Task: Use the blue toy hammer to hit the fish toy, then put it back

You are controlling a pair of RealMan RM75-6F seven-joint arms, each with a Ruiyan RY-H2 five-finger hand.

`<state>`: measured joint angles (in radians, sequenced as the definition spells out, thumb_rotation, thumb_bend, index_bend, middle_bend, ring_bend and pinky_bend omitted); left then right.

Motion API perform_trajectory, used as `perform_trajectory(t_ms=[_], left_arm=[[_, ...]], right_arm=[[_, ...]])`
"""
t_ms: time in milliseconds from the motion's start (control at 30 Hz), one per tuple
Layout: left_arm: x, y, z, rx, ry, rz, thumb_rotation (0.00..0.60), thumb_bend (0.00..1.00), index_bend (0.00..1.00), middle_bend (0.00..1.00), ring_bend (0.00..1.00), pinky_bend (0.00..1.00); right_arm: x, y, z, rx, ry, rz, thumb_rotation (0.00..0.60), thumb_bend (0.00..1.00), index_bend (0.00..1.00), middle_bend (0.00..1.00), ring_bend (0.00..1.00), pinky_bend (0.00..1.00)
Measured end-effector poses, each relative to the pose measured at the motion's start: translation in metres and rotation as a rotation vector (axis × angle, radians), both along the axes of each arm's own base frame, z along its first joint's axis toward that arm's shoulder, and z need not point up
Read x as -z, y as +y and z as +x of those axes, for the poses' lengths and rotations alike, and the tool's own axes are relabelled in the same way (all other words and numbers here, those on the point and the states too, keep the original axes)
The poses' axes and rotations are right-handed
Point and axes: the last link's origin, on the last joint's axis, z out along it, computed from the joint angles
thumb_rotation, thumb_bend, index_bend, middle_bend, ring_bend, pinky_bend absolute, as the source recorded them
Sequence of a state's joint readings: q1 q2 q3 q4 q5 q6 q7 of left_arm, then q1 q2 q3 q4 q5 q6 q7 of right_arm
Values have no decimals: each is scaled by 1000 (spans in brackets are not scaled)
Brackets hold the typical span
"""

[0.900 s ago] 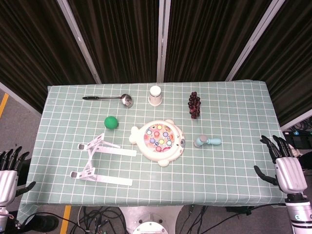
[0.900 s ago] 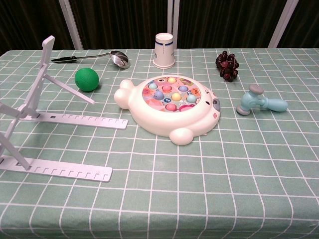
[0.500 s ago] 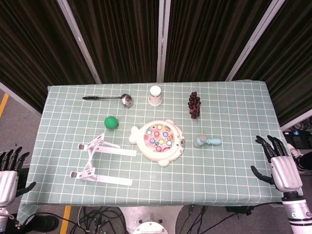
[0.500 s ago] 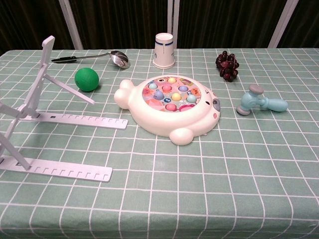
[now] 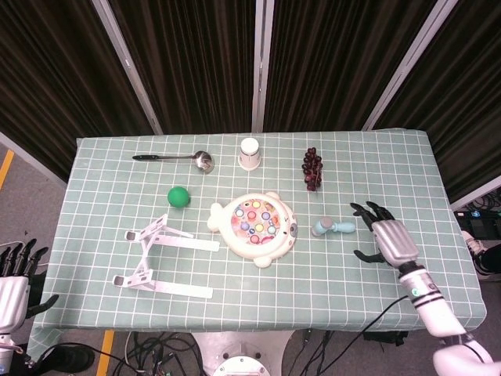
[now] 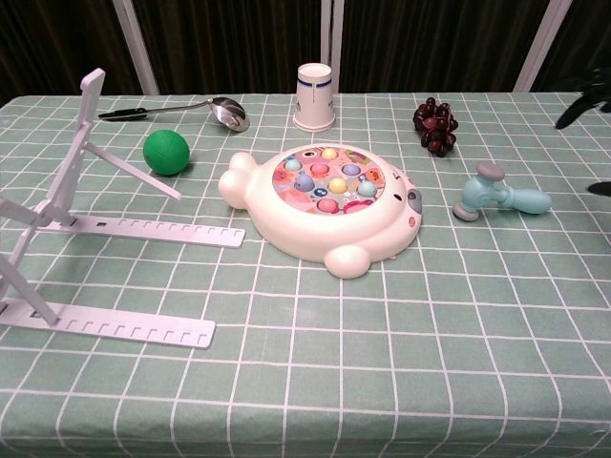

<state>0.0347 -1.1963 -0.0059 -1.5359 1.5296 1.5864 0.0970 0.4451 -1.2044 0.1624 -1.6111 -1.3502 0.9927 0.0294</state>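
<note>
The blue toy hammer (image 5: pixel 333 227) lies flat on the checked cloth, its grey-tipped head toward the fish toy (image 5: pixel 255 227); in the chest view the hammer (image 6: pixel 500 195) sits right of the fish toy (image 6: pixel 323 206). The fish toy is a cream fish-shaped board with coloured pegs. My right hand (image 5: pixel 386 237) hovers open over the table just right of the hammer's handle, fingers spread, not touching it; its fingertips (image 6: pixel 584 95) show at the chest view's right edge. My left hand (image 5: pixel 14 280) hangs open off the table's left front corner.
A white folding stand (image 5: pixel 160 258) lies left of the fish toy. A green ball (image 5: pixel 178 197), a metal ladle (image 5: pixel 176 159), a white paper cup (image 5: pixel 249 153) and a dark grape bunch (image 5: pixel 312 168) sit across the back half of the table (image 5: pixel 94 204).
My right hand has moved from beyond the table's right edge inward and forward to just right of the hammer's handle. The left hand has barely shifted. The objects stayed put.
</note>
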Motion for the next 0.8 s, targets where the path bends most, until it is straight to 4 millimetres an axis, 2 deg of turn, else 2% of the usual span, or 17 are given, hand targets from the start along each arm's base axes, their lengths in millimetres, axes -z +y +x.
perform_trajectory(t_ms=[167, 267, 600, 800], left_arm=[[0, 1, -2, -5, -1, -1, 600, 0, 156, 51, 0, 0], [1, 1, -3, -12, -3, -7, 600, 0, 156, 51, 0, 0], [2, 3, -2, -3, 0, -14, 600, 0, 156, 51, 0, 0], [2, 2, -4, -10, -2, -14, 600, 0, 156, 51, 0, 0]], right_arm=[[24, -33, 5, 12, 57, 50, 600, 154, 149, 267, 75, 154], [35, -44, 5, 30, 73, 65, 600, 158, 175, 279, 86, 173], [57, -56, 3, 50, 100, 100, 600, 176, 324, 331, 142, 201], [68, -63, 0, 60, 109, 100, 600, 188, 375, 371, 189, 241]])
